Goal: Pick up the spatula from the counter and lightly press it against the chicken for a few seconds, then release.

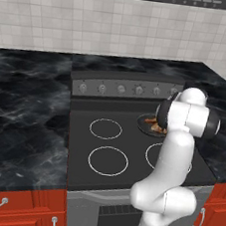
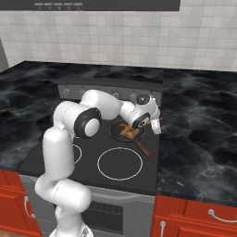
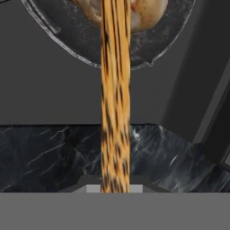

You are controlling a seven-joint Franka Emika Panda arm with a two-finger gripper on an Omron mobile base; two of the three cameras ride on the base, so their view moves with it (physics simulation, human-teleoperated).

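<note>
One wooden spatula (image 3: 115, 112) is clamped in the gripper (image 2: 156, 125), whose jaws are closed tight on its handle. In the hand view the streaked orange-brown handle rises from between the finger tips and runs straight up the middle. It crosses the edge of the black marbled table (image 3: 45, 152) and the dark stove top (image 3: 49, 90), then reaches over the rim of the pan (image 3: 78, 42).

Its far end lies across the chicken (image 3: 148, 11), a pale golden piece showing on both sides of the wood. The blade is cut off by the top of that view, so I cannot tell whether it actually touches the meat.

The pan sits on the stove's rear right burner, just in front of the row of control knobs (image 1: 121, 89). Its brown handle (image 2: 144, 150) points toward the front right of the stove. In the right base view the arm reaches from the lower left across the stove, with the hand hanging just beside the pan's right edge. White burner rings (image 1: 108, 160) mark the other cooking zones. Red cabinet fronts (image 2: 199, 215) stand below the table on either side of the oven.
</note>
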